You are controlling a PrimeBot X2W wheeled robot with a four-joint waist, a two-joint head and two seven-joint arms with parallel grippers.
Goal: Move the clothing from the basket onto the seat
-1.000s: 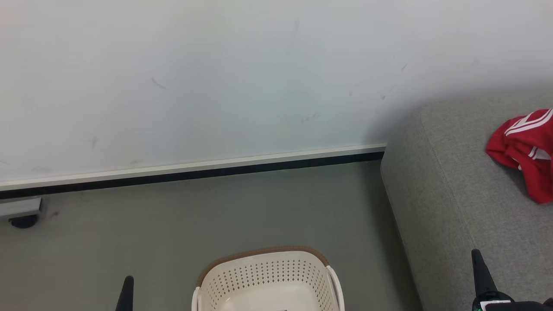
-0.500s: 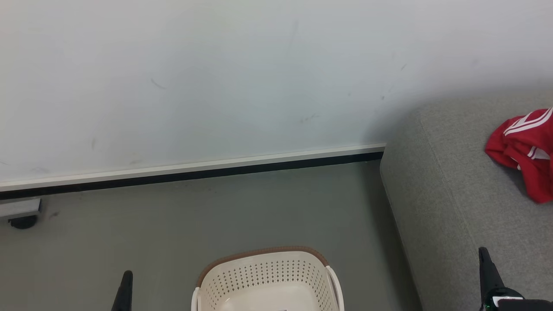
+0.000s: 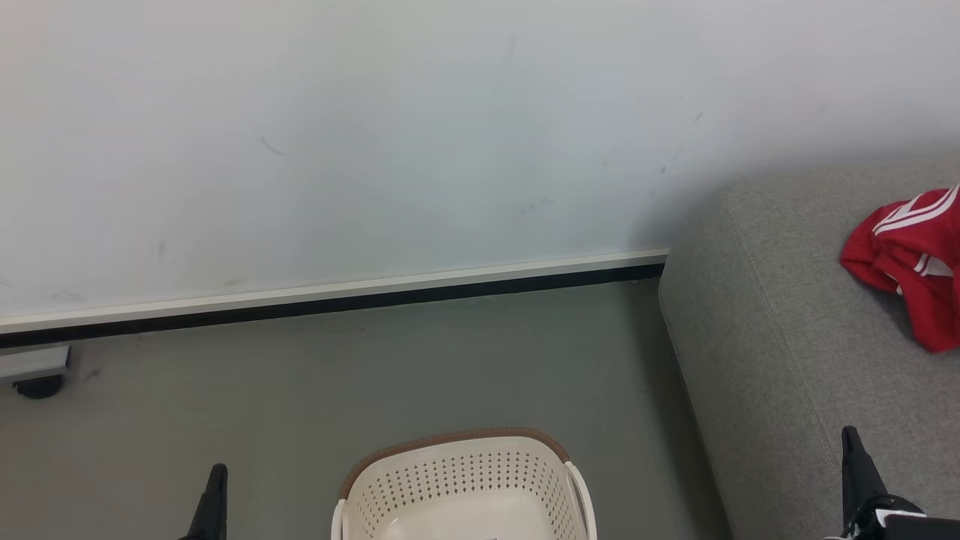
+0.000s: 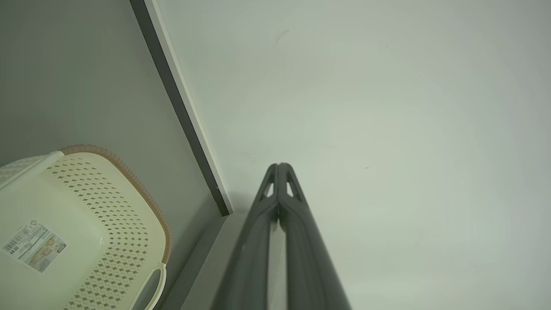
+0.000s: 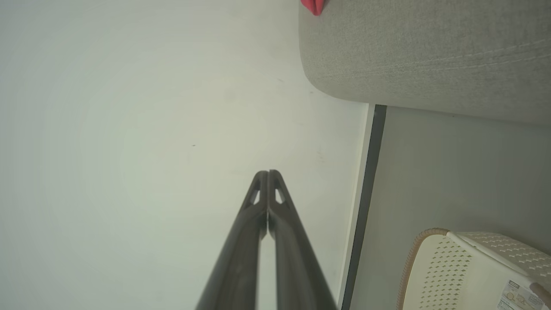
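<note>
Red clothing (image 3: 911,259) with white stripes lies crumpled on the grey seat (image 3: 780,352) at the right; a red tip of the clothing (image 5: 314,6) pokes into the right wrist view beside the seat (image 5: 422,56). The cream basket (image 3: 465,480) stands on the floor at bottom centre, and the part of its inside that shows holds no clothes; the basket (image 4: 82,232) bears a paper label on its bottom, and the basket (image 5: 469,271) appears again at the lower right. My left gripper (image 4: 279,165) is shut and holds nothing, left of the basket (image 3: 216,472). My right gripper (image 5: 267,173) is shut and empty, over the seat's front (image 3: 851,439).
A pale wall (image 3: 375,135) with a white and black skirting (image 3: 337,296) runs behind the grey floor (image 3: 375,375). A small castor under a white fitting (image 3: 37,382) sits at the far left by the wall.
My right gripper has slid a little to the right along the bottom edge, and my left gripper has come slightly further into view. Basket, clothing and seat lie as before.
</note>
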